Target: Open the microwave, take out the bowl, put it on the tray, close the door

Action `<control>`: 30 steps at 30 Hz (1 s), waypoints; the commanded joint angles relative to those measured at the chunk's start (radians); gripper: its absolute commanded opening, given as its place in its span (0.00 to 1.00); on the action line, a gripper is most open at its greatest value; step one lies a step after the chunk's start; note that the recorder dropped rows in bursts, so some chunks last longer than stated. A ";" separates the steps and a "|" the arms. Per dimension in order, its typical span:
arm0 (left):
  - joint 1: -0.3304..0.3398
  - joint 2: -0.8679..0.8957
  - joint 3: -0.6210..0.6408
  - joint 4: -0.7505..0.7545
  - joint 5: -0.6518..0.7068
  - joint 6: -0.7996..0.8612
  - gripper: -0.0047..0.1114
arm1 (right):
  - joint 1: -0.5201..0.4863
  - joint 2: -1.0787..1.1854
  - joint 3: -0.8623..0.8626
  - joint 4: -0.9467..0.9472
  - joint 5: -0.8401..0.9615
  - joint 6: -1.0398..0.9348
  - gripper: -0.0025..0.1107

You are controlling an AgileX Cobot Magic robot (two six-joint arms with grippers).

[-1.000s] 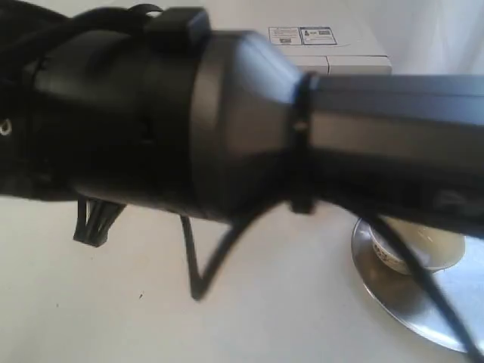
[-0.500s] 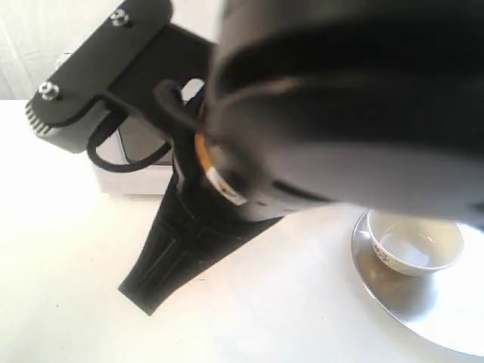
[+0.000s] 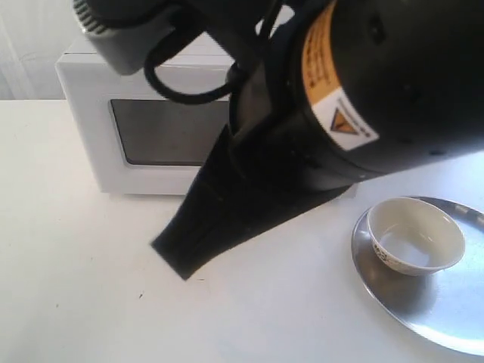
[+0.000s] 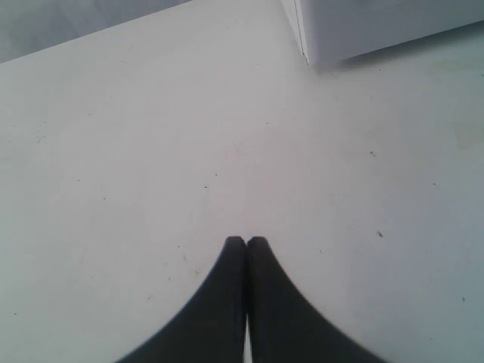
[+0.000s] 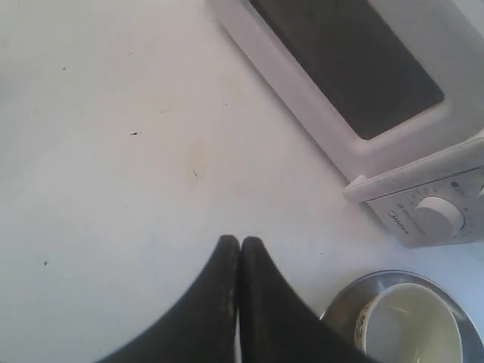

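The white microwave (image 3: 85,91) stands at the back, and its door (image 3: 166,132) with the dark window is closed. My right arm hides its dials in the exterior view. In the right wrist view the door (image 5: 348,68), the bar handle (image 5: 416,178) and one dial (image 5: 439,214) show. The cream bowl (image 3: 416,236) sits upright on the silver tray (image 3: 423,310) at the right. My right gripper (image 3: 178,253) hangs shut and empty over the table in front of the microwave, left of the tray. The left gripper (image 4: 246,240) is shut and empty over bare table near a microwave corner (image 4: 363,26).
The right arm's thick black body with a yellow warning label (image 3: 336,83) fills the upper right of the exterior view. A white tabletop (image 3: 68,287) spreads in front of the microwave. The bowl (image 5: 412,333) and tray rim (image 5: 344,302) lie well below the right fingers.
The right arm, which blocked most of the exterior view, has swung upward and rightward, uncovering the microwave front and its closed door. Bowl and tray have not moved.
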 commanded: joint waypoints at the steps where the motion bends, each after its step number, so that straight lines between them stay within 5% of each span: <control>1: -0.004 -0.004 -0.004 -0.004 0.000 -0.002 0.04 | -0.061 -0.030 0.019 -0.051 -0.099 0.019 0.02; 6: -0.004 -0.004 -0.004 -0.004 0.000 -0.002 0.04 | -0.224 -0.065 0.151 0.065 -0.525 0.019 0.02; 14: -0.004 -0.004 -0.004 -0.004 0.000 -0.002 0.04 | -0.545 -0.161 0.641 0.191 -1.178 0.021 0.02; 24: -0.004 -0.004 -0.004 -0.004 0.000 -0.002 0.04 | -0.842 -0.711 1.129 0.177 -1.276 0.021 0.02; 30: -0.004 -0.004 -0.004 -0.004 0.000 -0.002 0.04 | -1.152 -1.095 1.327 0.172 -1.315 0.021 0.02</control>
